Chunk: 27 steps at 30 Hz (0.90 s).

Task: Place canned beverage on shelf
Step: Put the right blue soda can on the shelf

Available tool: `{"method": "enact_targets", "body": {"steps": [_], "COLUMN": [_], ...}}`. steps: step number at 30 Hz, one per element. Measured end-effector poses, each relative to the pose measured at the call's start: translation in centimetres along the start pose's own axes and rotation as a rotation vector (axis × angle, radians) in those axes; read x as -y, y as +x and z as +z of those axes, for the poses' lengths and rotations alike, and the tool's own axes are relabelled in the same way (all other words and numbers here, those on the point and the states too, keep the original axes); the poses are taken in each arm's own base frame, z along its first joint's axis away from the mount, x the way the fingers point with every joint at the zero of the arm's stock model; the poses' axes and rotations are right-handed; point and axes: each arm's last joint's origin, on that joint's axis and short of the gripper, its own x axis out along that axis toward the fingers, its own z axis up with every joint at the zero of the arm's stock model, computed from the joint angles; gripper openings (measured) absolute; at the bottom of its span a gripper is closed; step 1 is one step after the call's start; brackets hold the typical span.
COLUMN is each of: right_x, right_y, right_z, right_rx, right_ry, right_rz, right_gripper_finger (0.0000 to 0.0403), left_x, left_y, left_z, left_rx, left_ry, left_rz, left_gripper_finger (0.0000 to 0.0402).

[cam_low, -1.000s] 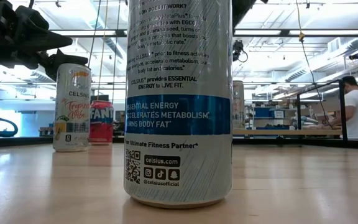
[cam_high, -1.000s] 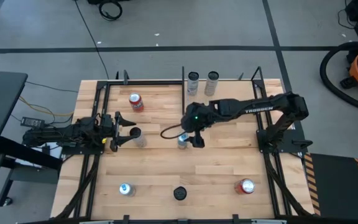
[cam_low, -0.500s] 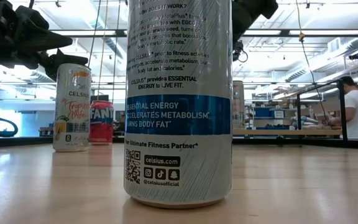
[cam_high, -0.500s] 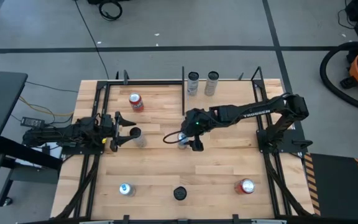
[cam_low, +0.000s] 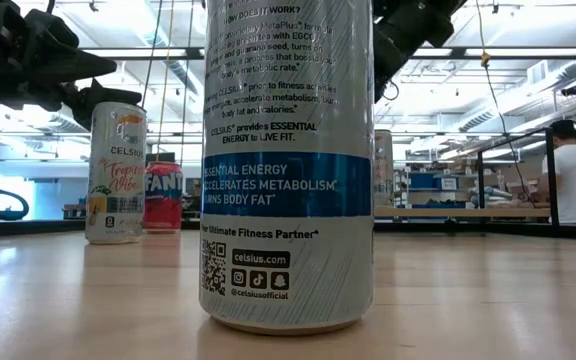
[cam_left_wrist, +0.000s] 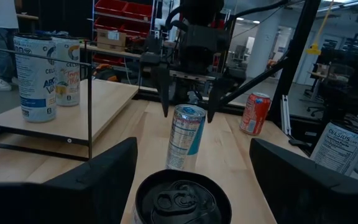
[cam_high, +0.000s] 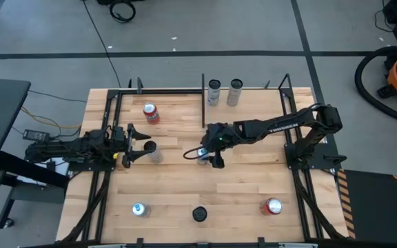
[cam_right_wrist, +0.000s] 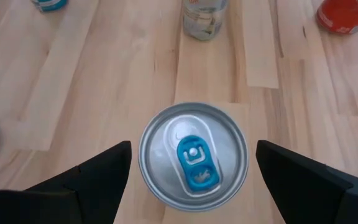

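The whole tabletop [cam_high: 185, 186] is seen from straight overhead. A level, table-height view is filled by one close can [cam_low: 288, 165]. The blue-tabbed can [cam_right_wrist: 193, 155], seen from directly above by the right wrist, is shared centre-frame with the left wrist view.

A workshop: red parts bins [cam_left_wrist: 120, 12], a shop vacuum [cam_high: 390, 72], floor cables [cam_high: 123, 10].

Grey floor [cam_high: 47, 41], red shelving bins [cam_left_wrist: 120, 12]
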Motion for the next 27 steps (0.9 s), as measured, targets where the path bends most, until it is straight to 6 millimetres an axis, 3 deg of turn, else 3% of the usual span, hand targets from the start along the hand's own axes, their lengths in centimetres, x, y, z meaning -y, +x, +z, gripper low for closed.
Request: {"method": "enact_targets", "body": {"steps": [27], "right_x": [-0.47], "right_y": [0.11], "right_z": [0.14], "right_rx": [0.014], "right_ry": [0.023], "right_rz": [0.01], "right_gripper_finger": [0.0341], "left_x": [0.0], "left_y": [0.0], "left_z": [-0.01], "left_rx": [-0.001], "left_ry": [0.001], "left_rz": [0.0], "left_gripper_finger": [0.0314]}}
